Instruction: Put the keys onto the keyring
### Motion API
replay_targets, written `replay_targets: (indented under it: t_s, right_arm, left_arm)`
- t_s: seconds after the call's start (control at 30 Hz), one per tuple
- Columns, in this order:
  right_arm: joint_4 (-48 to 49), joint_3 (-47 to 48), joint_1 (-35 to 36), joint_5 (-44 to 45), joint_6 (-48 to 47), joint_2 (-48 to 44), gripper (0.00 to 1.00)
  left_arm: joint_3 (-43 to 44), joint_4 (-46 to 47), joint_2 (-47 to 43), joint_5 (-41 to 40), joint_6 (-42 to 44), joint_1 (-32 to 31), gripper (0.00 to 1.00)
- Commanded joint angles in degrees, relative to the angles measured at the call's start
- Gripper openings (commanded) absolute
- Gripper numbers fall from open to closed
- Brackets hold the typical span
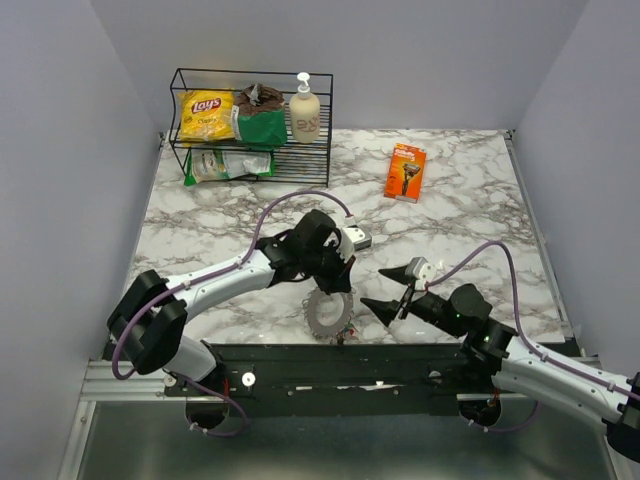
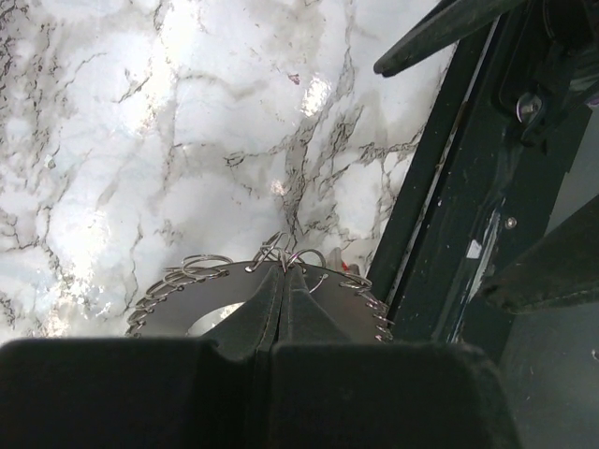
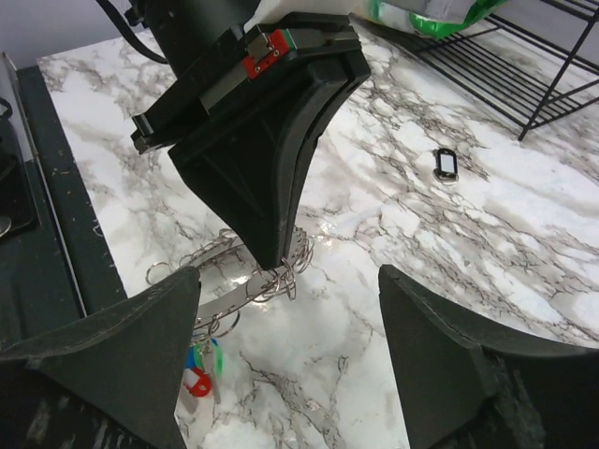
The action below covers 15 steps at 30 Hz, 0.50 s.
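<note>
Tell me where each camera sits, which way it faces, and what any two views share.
Top external: above and behind the bases, looking down across the marble table toward the rack; the left arm and right arm show.
Left wrist: on the left arm, facing down at the keyring; its own shut fingers show.
Right wrist: low, facing the rack side; its own spread fingers frame the left gripper.
Shared: both wrist views show the left gripper closed on the keyring.

Glossy marble-look table (image 1: 470,230), shiny metal keyring (image 2: 178,297), matt black left tool (image 2: 284,279).
</note>
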Motion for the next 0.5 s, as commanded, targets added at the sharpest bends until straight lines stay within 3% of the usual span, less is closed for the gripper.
replay_targets:
  t_s: [0.0, 0.1, 0.23, 0.47]
  right_arm:
    - [0.66, 2.69, -0.74, 0.31, -3.27, 2.13, 0.85]
    - [-1.64, 6.47, -1.35, -3.91, -3.71, 6.79, 0.80]
    - [-0.33, 8.06, -2.67, -10.49, -3.89, 10.06, 0.64]
    - [-0.32, 9.90, -5.92, -24.71, -7.39, 10.24, 0.70]
  left_arm:
    - [-2.33, 3.91, -1.87, -0.48, 3.06, -0.46, 0.00]
    - [-5.40, 6.72, -6.17, -0.04, 4.20, -0.55, 0.00]
    - [-8.22, 8.31, -12.32, 3.91, 6.84, -0.55, 0.00]
    - [-8.84, 6.47, -14.80, 11.11, 10.44, -0.64, 0.00]
